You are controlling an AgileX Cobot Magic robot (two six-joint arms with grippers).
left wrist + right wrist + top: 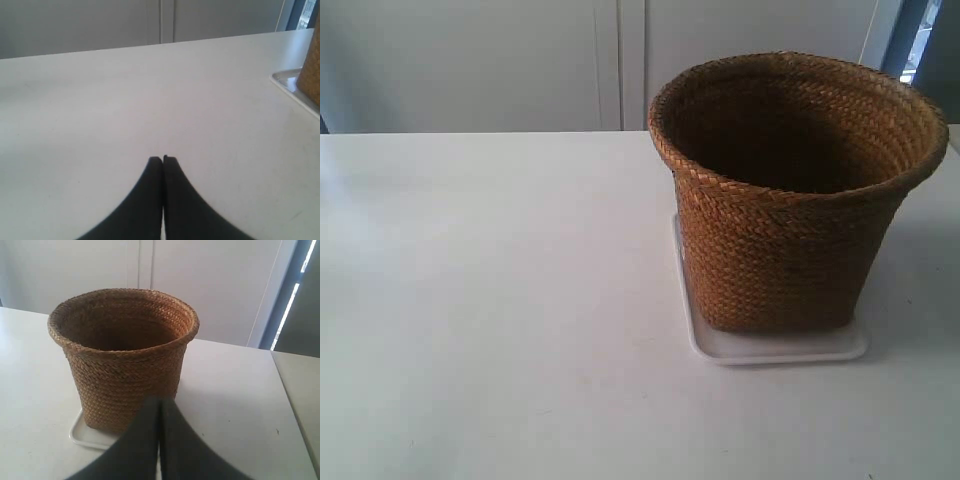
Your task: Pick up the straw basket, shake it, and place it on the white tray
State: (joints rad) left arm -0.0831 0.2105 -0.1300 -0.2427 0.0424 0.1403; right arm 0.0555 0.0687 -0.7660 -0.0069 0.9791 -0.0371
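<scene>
The brown woven straw basket [790, 210] stands upright on the white tray [770, 348], whose rim shows under its base. In the right wrist view the straw basket [125, 360] and a corner of the white tray [82, 436] lie just beyond my right gripper [160, 401], which is shut with nothing in it. My left gripper [163, 159] is shut and empty over the bare table, well apart from the tray corner [287, 82] and the basket's edge [311, 70]. Neither arm appears in the exterior view.
The white table [500, 300] stretches wide around the basket. Pale cabinet doors [610, 60] stand behind the table's far edge. A table edge or seam [287, 390] runs on the side of the basket away from the left gripper.
</scene>
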